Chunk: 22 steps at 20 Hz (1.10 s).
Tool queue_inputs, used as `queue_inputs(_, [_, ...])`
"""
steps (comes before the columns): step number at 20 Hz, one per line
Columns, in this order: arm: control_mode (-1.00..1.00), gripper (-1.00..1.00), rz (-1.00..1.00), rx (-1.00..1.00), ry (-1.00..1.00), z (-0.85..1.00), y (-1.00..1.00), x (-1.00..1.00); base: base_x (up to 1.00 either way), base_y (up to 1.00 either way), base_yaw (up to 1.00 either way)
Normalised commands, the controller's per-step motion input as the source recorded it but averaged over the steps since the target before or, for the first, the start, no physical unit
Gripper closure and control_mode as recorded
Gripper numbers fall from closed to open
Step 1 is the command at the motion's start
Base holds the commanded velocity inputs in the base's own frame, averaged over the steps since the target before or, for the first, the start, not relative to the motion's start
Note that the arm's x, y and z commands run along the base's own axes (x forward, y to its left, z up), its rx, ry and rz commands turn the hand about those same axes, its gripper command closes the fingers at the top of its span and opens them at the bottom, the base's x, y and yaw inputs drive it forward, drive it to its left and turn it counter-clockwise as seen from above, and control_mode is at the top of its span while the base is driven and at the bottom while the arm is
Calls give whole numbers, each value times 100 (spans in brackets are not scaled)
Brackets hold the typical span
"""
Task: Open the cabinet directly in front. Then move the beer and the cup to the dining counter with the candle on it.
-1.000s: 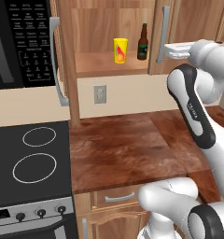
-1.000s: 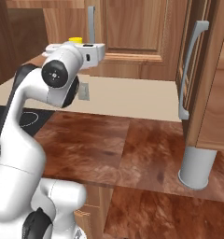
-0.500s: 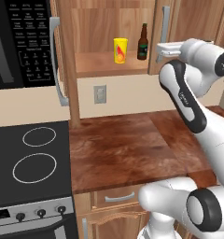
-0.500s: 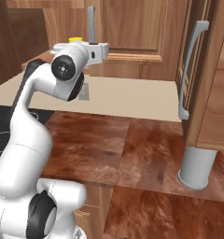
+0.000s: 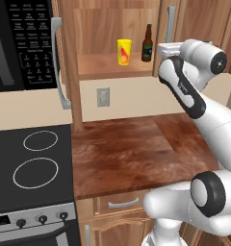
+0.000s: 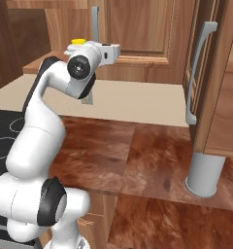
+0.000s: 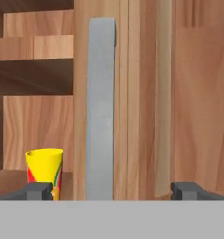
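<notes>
The wooden cabinet (image 5: 112, 29) has its left door swung open and its right door closed. On its shelf stand the yellow cup (image 5: 124, 52) and, to its right, the brown beer (image 5: 147, 43) bottle. My gripper (image 5: 165, 48) hovers just right of the beer, level with the shelf, in front of the closed door's silver bar handle (image 5: 171, 19). In the hand view the gripper (image 7: 111, 190) is open and empty. That handle (image 7: 101, 112) rises between the fingertips (image 7: 37, 190), with the cup (image 7: 45, 170) at the left. The dining counter and the candle are out of view.
The open left door's handle (image 5: 58, 67) juts out beside a black microwave (image 5: 21, 43). Below lie a reddish-brown worktop (image 5: 127, 149) and a black stove (image 5: 31, 163). Another wooden door with a silver handle (image 6: 198, 73) and a grey cylinder (image 6: 205, 172) stand to the right.
The hand has shifted a little left, closer to the cabinet's right door handle, and the elbow has folded in behind it. The jaws stayed open; cup and beer have not moved.
</notes>
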Motion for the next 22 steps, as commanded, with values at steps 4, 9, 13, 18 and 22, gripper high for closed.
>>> queue_inputs(4, [-100, -100, 0, 0, 0, -13, -4, 69, 0, 0, 0])
queue_inputs(9, [-100, -100, 0, 0, 1, -25, 0, 79, 0, 0, 0])
queue_inputs(13, [-100, -100, 0, 0, 0, -24, 0, 80, 0, 0, 0])
queue_inputs(18, [-100, 100, 0, -1, 2, -23, 4, 65, 0, 0, 0])
queue_inputs(22, [-100, 100, 0, 0, 0, 0, 0, 1, 0, 0, 0])
